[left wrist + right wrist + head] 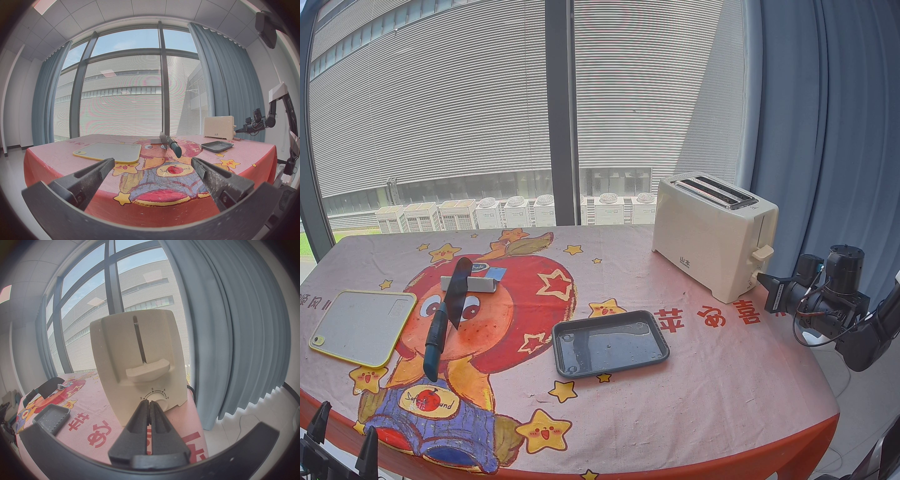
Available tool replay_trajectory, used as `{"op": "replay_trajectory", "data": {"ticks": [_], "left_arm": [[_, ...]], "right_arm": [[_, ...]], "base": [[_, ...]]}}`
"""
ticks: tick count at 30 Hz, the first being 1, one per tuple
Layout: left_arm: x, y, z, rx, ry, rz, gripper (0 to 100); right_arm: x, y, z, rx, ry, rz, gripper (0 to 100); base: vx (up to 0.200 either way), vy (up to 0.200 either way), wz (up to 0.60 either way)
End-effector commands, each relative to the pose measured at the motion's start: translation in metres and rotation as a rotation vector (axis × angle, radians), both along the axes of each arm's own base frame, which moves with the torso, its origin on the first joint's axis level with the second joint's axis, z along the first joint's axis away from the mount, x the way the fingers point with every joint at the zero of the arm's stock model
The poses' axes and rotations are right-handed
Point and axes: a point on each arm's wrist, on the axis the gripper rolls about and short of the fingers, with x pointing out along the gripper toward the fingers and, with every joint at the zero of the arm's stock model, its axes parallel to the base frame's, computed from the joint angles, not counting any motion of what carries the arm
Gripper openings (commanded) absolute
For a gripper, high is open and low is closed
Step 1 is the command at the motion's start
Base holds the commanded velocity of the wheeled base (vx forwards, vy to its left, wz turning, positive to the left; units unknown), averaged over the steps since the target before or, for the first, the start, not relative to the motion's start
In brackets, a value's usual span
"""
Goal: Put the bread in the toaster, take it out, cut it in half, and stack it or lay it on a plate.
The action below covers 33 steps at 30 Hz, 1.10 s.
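Note:
A cream two-slot toaster (706,240) stands at the table's back right. Its side lever (148,371) sits low in its slit, and I cannot tell what is inside the dark slots (715,190). My right gripper (149,402) is shut with nothing in it, its tip just in front of the dial (156,394) below the lever; the head view has it (762,279) level with the toaster's lower side. A dark rectangular tray (610,342) lies mid-table. My left gripper (153,161) hangs open off the table's front left edge.
A blue-handled knife (447,312) leans on a small grey rest (478,284) left of centre. A yellow-rimmed cutting board (362,326) lies at the far left. Curtains (819,125) hang close behind the toaster's right side. The table edge (787,450) curves near the right arm.

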Motion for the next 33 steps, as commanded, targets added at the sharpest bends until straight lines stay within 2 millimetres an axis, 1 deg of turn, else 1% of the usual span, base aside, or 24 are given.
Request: {"op": "replay_trajectory", "data": {"ticks": [1, 19, 33], "left_arm": [[0.0001, 0.0, -0.0052, -0.001, 0.001, 0.001, 100], [0.0001, 0.0, -0.0052, -0.001, 0.001, 0.001, 100], [0.0001, 0.0, -0.0052, 0.0, 0.001, 0.001, 100]], "right_arm": [[-0.0003, 0.0003, -0.0019, 0.0, 0.008, 0.004, 0], [-0.0026, 0.0021, -0.0033, -0.003, 0.016, 0.008, 0], [-0.0036, 0.0023, -0.008, -0.011, 0.034, 0.011, 0]], "base": [[0.0, 0.0, 0.0], [0.0, 0.0, 0.0], [0.0, 0.0, 0.0]]}}
